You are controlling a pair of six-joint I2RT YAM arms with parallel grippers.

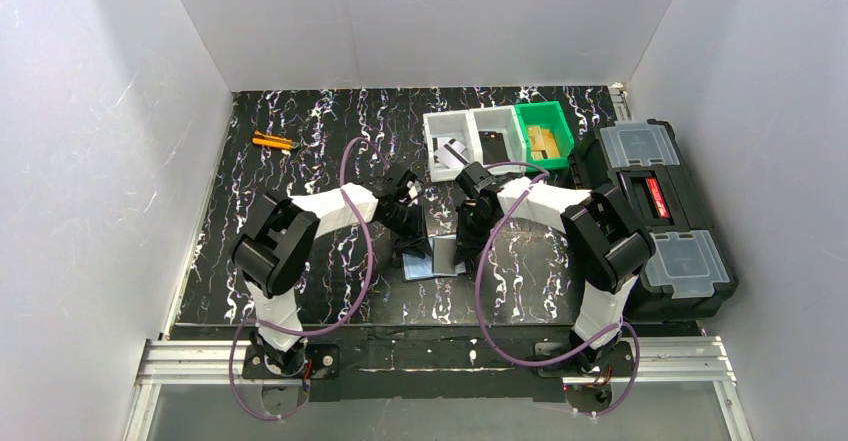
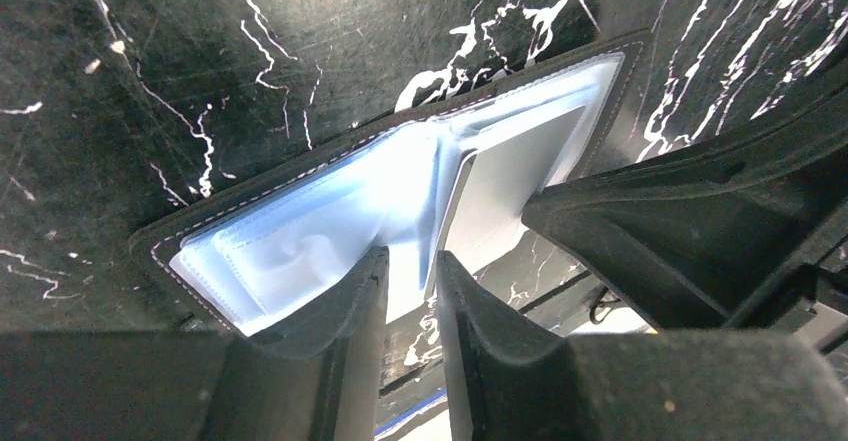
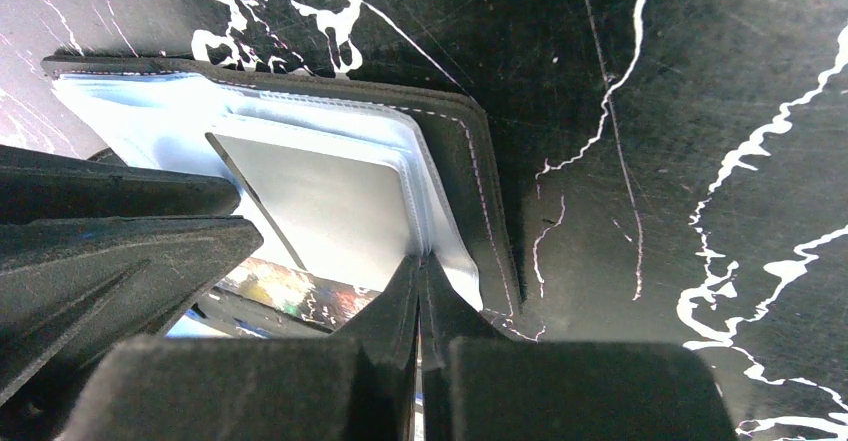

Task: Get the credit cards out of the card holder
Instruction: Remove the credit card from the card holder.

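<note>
The card holder [image 1: 432, 259] lies open on the black marbled table between both arms, its pale blue inside [image 2: 330, 221] facing up. A silvery grey credit card [image 3: 320, 201] with a dark stripe sits in one half [image 2: 510, 176]. My right gripper [image 3: 420, 259] is shut, its tips pinching the near edge of that card and its clear pocket. My left gripper [image 2: 411, 266] stands over the other half's near edge with its jaws a narrow gap apart and nothing between them. One left finger [image 2: 350, 301] rests against the blue lining.
A white bin [image 1: 470, 141] at the back holds silvery cards [image 1: 452, 150]. A green bin [image 1: 543, 133] beside it holds tan blocks. A large black toolbox [image 1: 655, 211] fills the right side. An orange tool [image 1: 272, 141] lies at the back left.
</note>
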